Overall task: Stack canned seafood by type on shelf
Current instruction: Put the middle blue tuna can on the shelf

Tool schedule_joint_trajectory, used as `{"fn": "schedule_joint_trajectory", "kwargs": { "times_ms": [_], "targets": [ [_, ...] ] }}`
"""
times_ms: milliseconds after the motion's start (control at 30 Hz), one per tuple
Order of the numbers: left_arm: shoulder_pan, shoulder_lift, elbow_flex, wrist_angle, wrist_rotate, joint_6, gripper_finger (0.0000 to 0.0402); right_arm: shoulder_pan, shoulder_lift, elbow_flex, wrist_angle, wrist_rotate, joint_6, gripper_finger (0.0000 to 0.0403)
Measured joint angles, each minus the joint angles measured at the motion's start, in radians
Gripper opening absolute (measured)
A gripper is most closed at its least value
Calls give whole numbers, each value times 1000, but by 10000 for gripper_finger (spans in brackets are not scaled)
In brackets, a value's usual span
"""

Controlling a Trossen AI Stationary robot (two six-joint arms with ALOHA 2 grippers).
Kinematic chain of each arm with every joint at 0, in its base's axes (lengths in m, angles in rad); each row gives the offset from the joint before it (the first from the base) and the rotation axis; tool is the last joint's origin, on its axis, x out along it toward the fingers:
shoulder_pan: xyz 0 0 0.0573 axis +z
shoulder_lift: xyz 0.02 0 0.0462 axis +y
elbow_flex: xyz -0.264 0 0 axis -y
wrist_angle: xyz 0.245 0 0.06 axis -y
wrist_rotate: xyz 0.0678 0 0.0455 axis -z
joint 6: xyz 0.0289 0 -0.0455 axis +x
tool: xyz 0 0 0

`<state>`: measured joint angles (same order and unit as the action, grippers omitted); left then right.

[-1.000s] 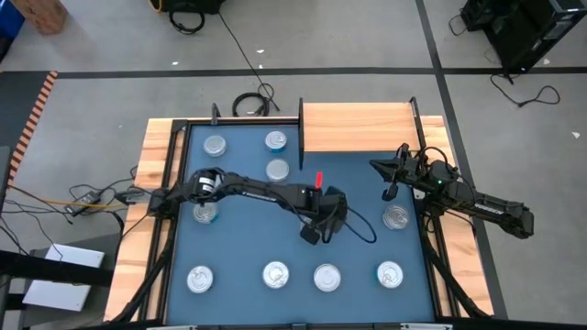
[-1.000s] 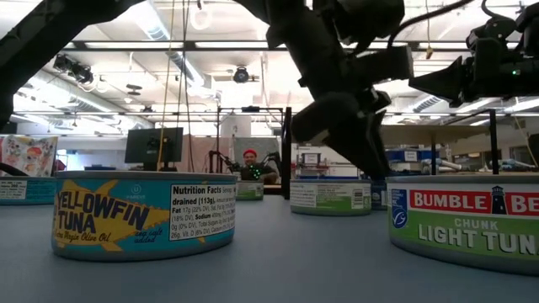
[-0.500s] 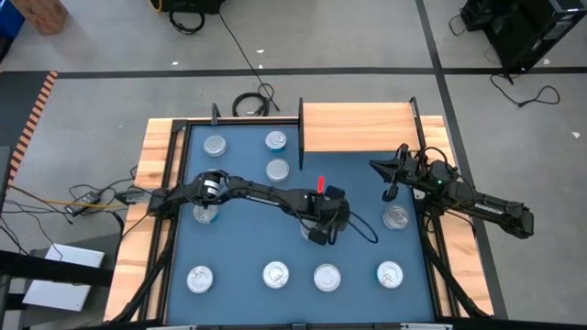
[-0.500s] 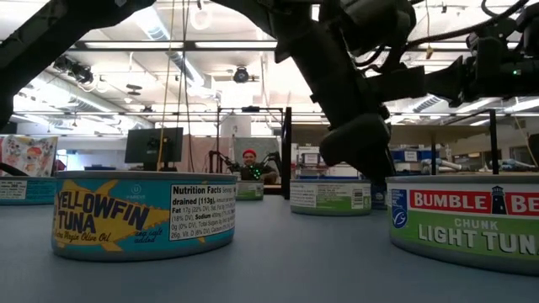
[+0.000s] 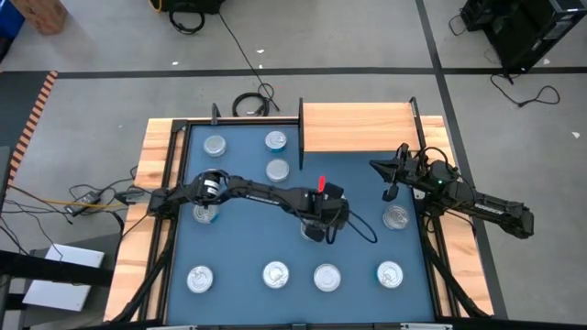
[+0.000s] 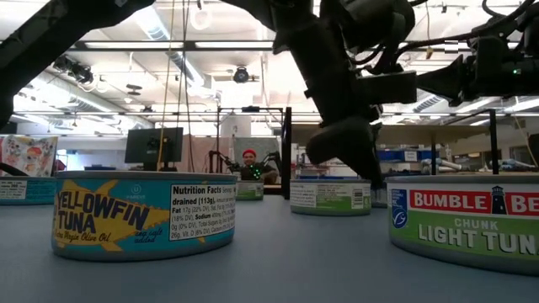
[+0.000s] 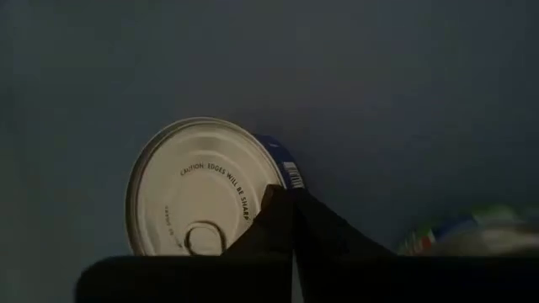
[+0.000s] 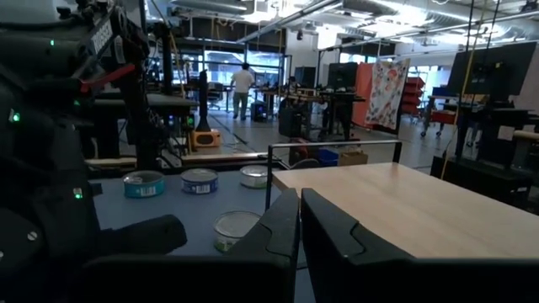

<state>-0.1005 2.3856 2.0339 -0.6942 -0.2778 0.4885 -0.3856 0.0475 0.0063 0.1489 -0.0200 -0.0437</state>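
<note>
Round tins of canned seafood with silver tops lie scattered on the blue mat [image 5: 248,247]. The wooden shelf [image 5: 358,126] stands at the far right with nothing on it. My left gripper [image 5: 315,231] is shut above one tin [image 7: 198,189] at the mat's middle, its tips at that tin's blue-sided rim. The gripper hides most of this tin from above. My right gripper [image 5: 378,168] waits shut at the right, level, just near of the shelf. My left gripper [image 7: 292,198] comes slanting down from above with its fingers shut together. The tips stand at the tin's top rim [image 7: 282,168], by the barcode on its side wall. Whether they touch the rim I cannot tell. The tin sits flat on the mat.
A row of tins [image 5: 275,273] lies along the near edge and three [image 5: 275,140] lie at the far left. One tin [image 5: 204,213] is under my left arm and another [image 5: 396,216] is near my right arm. Black posts [image 5: 302,124] edge the shelf.
My left gripper has shut its open fingers without taking hold of anything, and its wrist has turned somewhat while it stayed over the middle tin. The tin has not moved.
</note>
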Motion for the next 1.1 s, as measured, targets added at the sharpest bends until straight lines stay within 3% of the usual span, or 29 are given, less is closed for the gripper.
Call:
{"fn": "schedule_joint_trajectory", "kwargs": {
  "times_ms": [733,1100],
  "targets": [
    [1,-2,321,-296,-137,-22,0,0,0,0,0,0,0,28],
    [13,-109,322,-295,-203,-21,0,0,0,0,-2,-1,0,28]
  ]
}}
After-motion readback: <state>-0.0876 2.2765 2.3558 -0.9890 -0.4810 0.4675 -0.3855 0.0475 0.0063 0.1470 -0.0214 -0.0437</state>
